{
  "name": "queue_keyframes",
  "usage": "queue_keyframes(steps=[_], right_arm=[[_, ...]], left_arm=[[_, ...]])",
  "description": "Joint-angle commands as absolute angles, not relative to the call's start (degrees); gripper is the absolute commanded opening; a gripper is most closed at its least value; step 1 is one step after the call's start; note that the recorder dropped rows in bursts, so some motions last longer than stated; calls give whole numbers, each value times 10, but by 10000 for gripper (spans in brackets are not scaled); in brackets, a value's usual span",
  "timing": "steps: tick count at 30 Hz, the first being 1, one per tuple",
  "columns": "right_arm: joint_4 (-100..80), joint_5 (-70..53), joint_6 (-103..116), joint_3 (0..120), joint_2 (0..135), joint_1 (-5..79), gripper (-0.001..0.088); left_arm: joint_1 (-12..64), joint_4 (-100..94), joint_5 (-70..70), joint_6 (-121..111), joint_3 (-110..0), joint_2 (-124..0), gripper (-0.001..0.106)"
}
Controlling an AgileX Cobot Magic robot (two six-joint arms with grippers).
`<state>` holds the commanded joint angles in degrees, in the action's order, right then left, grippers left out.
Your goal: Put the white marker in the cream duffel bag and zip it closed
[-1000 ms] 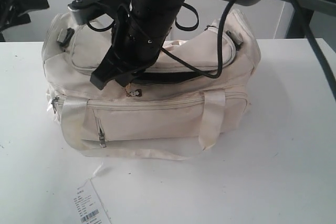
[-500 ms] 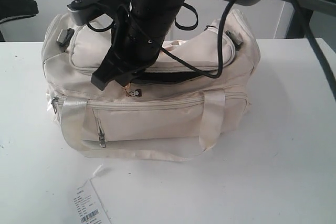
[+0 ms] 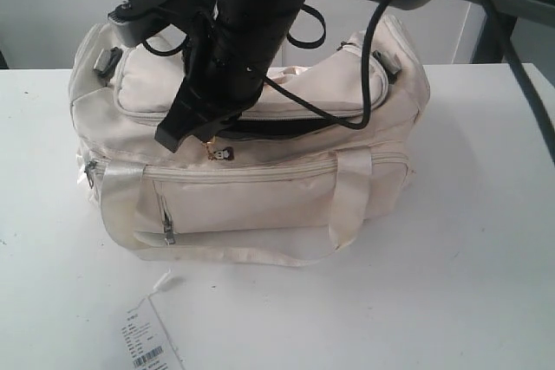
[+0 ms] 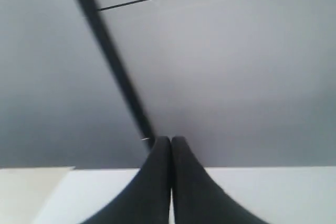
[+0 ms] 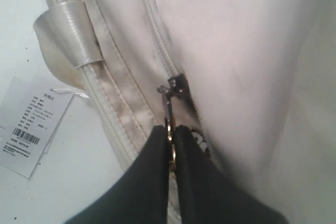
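Slippage is your risk: your right gripper (image 5: 170, 132) is pinched tight on the thin zip pull (image 5: 169, 109) at the left end of the bag's (image 3: 260, 197) opening, where a skewed tug could free it. Marker unseen, perhaps inside.

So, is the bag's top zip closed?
No, partly open: a dark gap shows in the cream duffel bag beside the right gripper.
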<state>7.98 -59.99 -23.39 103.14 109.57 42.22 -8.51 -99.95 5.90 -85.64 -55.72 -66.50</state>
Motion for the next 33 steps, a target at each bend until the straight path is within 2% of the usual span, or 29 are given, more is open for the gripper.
queue_keyframes(steps=[2, 5, 9, 12, 16, 18, 20, 23, 26, 31, 33], right_arm=[[80, -600, -234, 1031, 1096, 422, 0], [80, -607, -242, 1031, 1096, 422, 0], [79, -607, -255, 1031, 1096, 422, 0], [79, -604, -255, 1031, 1096, 422, 0], [80, -601, -257, 1031, 1096, 422, 0], [79, -601, -257, 1031, 1096, 422, 0], [79, -601, -257, 1031, 1096, 422, 0], [79, -601, -257, 1031, 1096, 422, 0], [79, -609, -257, 1031, 1096, 422, 0], [74, -645, -257, 1031, 1096, 422, 0], [74, -650, -257, 1031, 1096, 422, 0]], left_arm=[[-85, -999, 102, -846, -529, -675, 0], [-85, -775, 90, -797, -484, -673, 0], [-64, -456, 84, -454, -440, -674, 0], [-59, -437, 119, -227, -439, -682, 0], [-59, -402, 187, -325, -447, -679, 0], [-52, -251, 272, -300, -455, -679, 0], [-49, -49, 352, -110, -455, -679, 0], [-49, 235, 380, 165, -454, -679, 0], [-49, 431, 407, 332, -455, -671, 0], [-59, 410, 387, 296, -450, -640, 2], [-60, 435, 377, 282, -442, -629, 56]])
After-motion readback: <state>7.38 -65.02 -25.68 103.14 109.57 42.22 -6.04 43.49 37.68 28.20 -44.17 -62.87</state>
